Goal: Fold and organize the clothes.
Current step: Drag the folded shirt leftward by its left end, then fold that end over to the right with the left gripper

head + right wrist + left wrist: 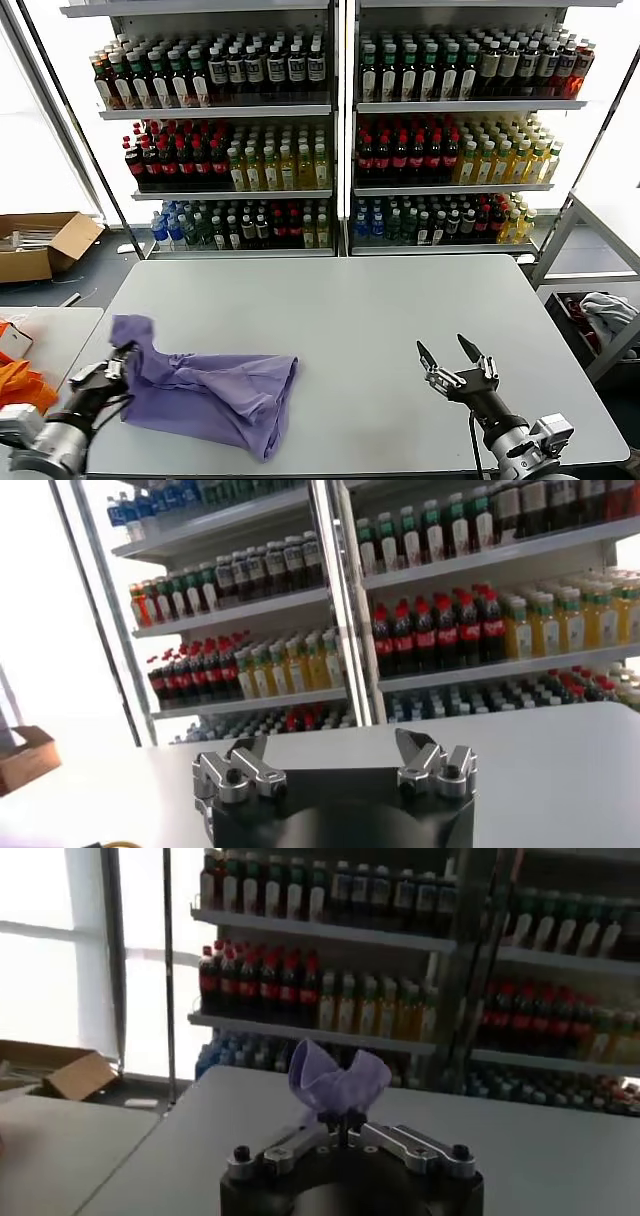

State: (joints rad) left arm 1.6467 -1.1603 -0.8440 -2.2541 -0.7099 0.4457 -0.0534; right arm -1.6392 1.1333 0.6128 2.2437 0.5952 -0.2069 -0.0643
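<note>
Nearest the head camera, the left gripper [118, 368] sits at the table's near left edge with its fingers pinched tight on one corner of the light purple short-sleeved T-shirt of thin soft fabric [215, 393]. In the left wrist view, a small tuft of that fabric [338, 1080] stands up above the closed fingertips, confirming the pinch. The garment itself lies crumpled and partly bunched on the near left part of the grey rectangular table [400, 310], unfolded.

The right gripper [458, 364] hovers over bare tabletop at the near right, fingers spread wide and holding nothing, well apart from the shirt.

Risks, as judged from this state:
- Only a small corner is pinched; thin fabric may slip free under tension.
- A one-sided pull would likely drag the bunched cloth rather than spread it.
- The garment lies near the front edge; a pull toward the robot could slide it off the table.
</note>
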